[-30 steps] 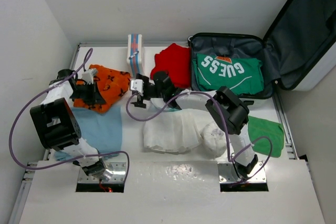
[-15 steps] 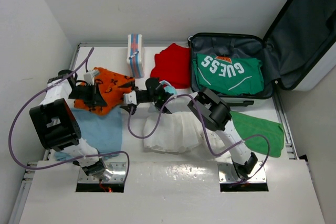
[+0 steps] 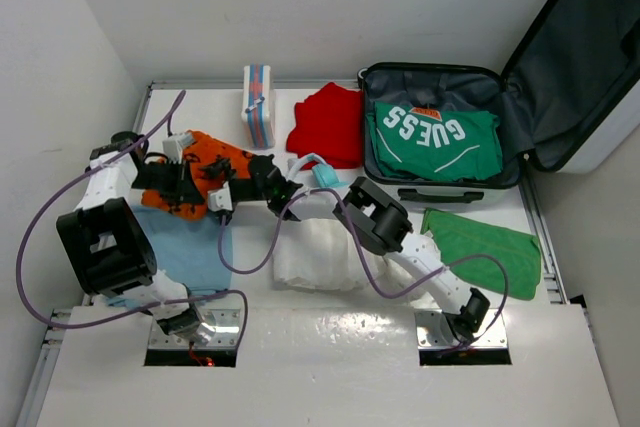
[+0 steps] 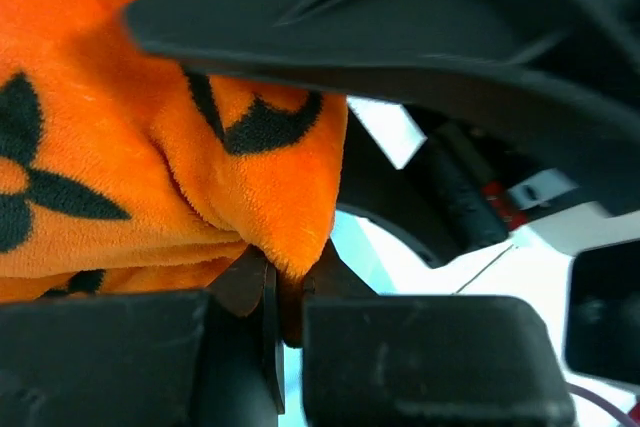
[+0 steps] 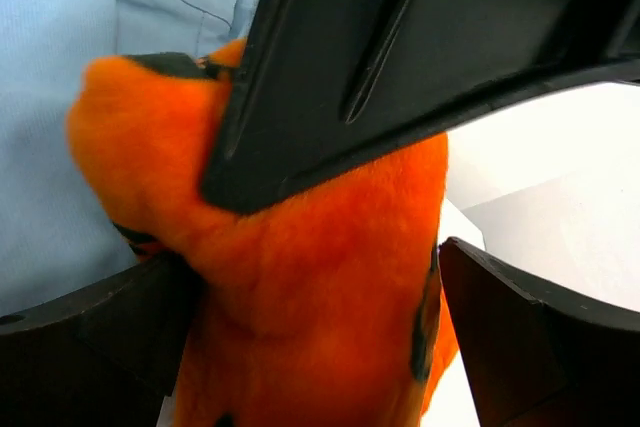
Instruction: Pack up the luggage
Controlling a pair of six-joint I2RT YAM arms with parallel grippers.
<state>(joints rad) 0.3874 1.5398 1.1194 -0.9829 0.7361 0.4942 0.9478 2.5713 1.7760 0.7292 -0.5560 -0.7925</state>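
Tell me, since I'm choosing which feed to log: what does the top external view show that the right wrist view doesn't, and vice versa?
Only top external: the open luggage with a green shirt inside, a red garment, a striped box, a white cloth and a green cloth.
Only right wrist: a close look at the right gripper, its jaws set either side of the orange cloth.
Both: the orange cloth and the light blue cloth behind it.

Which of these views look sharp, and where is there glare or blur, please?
Top external: evenly lit and sharp, with glare on the glossy white ledge at the bottom. Left wrist: orange fleece fairly sharp, white background blown out. Right wrist: its fingers soft at close range.
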